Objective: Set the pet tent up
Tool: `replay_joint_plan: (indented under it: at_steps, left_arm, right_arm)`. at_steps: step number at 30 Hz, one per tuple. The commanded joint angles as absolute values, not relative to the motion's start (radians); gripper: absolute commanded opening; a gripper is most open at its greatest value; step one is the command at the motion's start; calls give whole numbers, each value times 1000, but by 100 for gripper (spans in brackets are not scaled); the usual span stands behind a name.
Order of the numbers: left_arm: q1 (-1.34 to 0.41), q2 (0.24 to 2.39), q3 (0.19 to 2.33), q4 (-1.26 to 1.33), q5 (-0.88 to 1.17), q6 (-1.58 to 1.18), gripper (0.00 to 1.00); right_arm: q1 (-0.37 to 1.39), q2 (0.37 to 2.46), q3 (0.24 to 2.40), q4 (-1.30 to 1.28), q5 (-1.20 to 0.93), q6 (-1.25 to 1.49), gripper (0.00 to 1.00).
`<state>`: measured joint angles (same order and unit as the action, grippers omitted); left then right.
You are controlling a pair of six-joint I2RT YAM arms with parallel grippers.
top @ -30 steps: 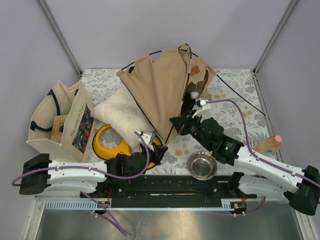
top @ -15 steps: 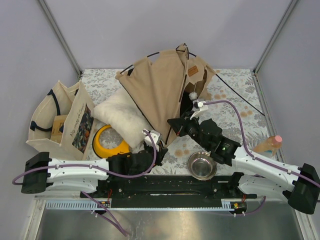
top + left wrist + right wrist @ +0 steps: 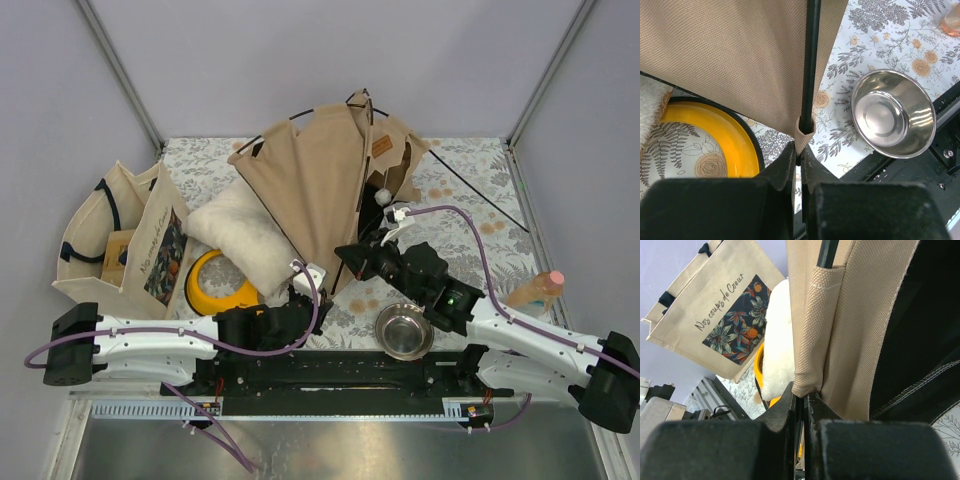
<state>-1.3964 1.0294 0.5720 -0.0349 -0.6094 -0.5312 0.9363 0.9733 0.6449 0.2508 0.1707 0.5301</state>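
I hold the tent (image 3: 320, 185), tilted at twelve o'clock on the table (image 3: 480, 190), by two lower corners: left gripper (image 3: 799, 157) and right gripper (image 3: 803, 396) each pinched tight on a canvas pole pocket, apparently on the pole tip inside; cushion (image 3: 245, 235) at its eight o'clock
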Motion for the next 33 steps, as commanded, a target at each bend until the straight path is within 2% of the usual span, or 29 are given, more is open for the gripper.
replay_joint_plan:
  at_steps: [1, 9, 11, 13, 16, 18, 22, 25, 31, 33]
  left_arm:
    - [-1433, 1031, 610, -106, -506, -541, 0]
    - [-1430, 1031, 621, -83, -514, -534, 3]
    - [-1430, 1025, 620, -80, -518, -534, 11]
    - [-1430, 1014, 618, -77, -523, -534, 14]
    - [-1431, 993, 612, -78, -532, -538, 29]
    - [-1430, 971, 606, -89, -546, -546, 43]
    - [-1430, 913, 585, -141, -583, -575, 59]
    - [-1430, 849, 568, -198, -632, -612, 67]
    - [-1430, 709, 616, -389, -787, -672, 77]
    - [-1430, 669, 661, -469, -883, -704, 80]
  right_arm:
    - [894, 980, 647, 364, 221, 454, 0]
    - [894, 1005, 623, 405, 178, 547, 0]
    - [894, 1000, 623, 393, 172, 574, 0]
    - [894, 991, 627, 376, 153, 595, 0]
    - [894, 983, 635, 350, 133, 614, 0]
    - [894, 979, 641, 339, 126, 620, 0]
    - [894, 976, 666, 304, 120, 611, 0]
    - [894, 983, 712, 273, 109, 598, 0]
    - [894, 1083, 836, 193, 65, 592, 0]
    - [896, 1138, 870, 183, 48, 610, 4]
